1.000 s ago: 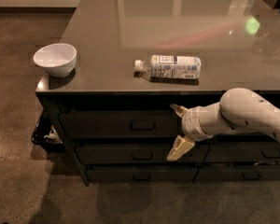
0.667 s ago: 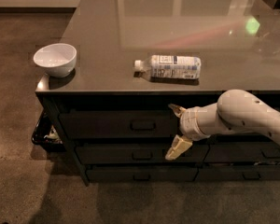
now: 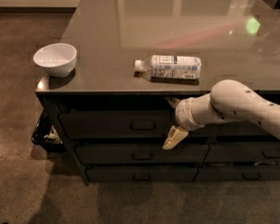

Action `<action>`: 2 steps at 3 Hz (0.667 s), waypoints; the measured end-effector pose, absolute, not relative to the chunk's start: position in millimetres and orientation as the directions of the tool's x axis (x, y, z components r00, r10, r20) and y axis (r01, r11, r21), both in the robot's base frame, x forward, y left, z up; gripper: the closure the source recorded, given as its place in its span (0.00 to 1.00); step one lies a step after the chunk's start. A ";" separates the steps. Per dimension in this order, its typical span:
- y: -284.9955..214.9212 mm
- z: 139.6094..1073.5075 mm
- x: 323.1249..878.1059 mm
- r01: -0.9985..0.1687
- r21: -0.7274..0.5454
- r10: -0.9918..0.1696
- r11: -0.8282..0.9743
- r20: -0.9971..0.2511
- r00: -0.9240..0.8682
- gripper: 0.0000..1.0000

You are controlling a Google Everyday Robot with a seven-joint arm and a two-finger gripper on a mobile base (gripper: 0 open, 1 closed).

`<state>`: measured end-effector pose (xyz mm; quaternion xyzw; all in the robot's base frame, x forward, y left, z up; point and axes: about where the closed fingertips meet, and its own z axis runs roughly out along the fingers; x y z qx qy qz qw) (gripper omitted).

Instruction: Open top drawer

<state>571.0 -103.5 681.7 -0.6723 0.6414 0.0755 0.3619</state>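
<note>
The top drawer (image 3: 102, 124) is the wide dark front just under the counter edge, and it looks closed. Its small loop handle (image 3: 142, 124) sits at its centre. My gripper (image 3: 170, 120) is in front of the drawer face, just right of the handle and at about its height. It is open, with one cream finger (image 3: 175, 137) below and the other up near the counter edge. It holds nothing. My white arm (image 3: 238, 104) reaches in from the right.
Two shallower dark drawers (image 3: 142, 154) lie below the top one, and another drawer stack (image 3: 245, 153) is partly behind my arm. On the grey counter (image 3: 177, 22) stand a white bowl (image 3: 55, 58) and a lying water bottle (image 3: 170, 66). A black basket (image 3: 44, 134) sits on the floor at the left.
My gripper has moved a little left, closer to the top drawer's handle. The drawer has not moved.
</note>
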 end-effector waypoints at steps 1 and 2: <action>-99.2 677.3 578.3 -0.925 -0.373 -0.808 0.068 -0.565 0.169 0.00; -93.2 665.9 578.5 -0.946 -0.321 -0.805 0.044 -0.573 0.156 0.00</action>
